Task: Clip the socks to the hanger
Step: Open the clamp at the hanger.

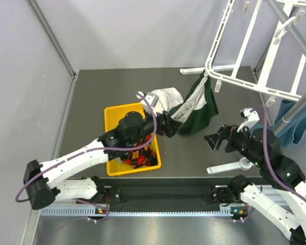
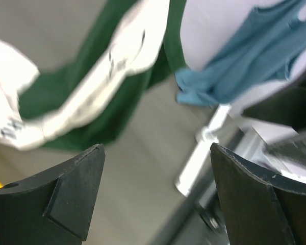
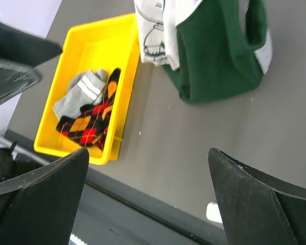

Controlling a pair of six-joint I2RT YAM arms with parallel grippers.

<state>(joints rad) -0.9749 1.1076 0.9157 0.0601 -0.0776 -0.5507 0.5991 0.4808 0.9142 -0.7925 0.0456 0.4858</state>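
The socks lie in a yellow bin point(image 3: 92, 51): a red, black and yellow argyle pair point(image 3: 89, 125) and a light grey sock point(image 3: 80, 97). From above, the left arm hides most of them and only some argyle point(image 1: 143, 155) shows. The white hanger point(image 1: 245, 46) stands tilted at the back right, with a green and white garment point(image 1: 199, 107) hanging from its corner. My left gripper point(image 1: 169, 125) is open and empty past the bin's right rim, beside the garment point(image 2: 112, 115). My right gripper point(image 1: 217, 140) is also open and empty, above bare table right of the bin point(image 1: 115, 115).
A grey stand pole point(image 1: 296, 35) crosses the hanger, and its white foot point(image 1: 229, 166) lies by my right gripper. A blue cloth point(image 1: 296, 122) hangs at the far right. A white printed cloth point(image 1: 163, 97) lies by the bin's back right corner. Walls close the table's left and back.
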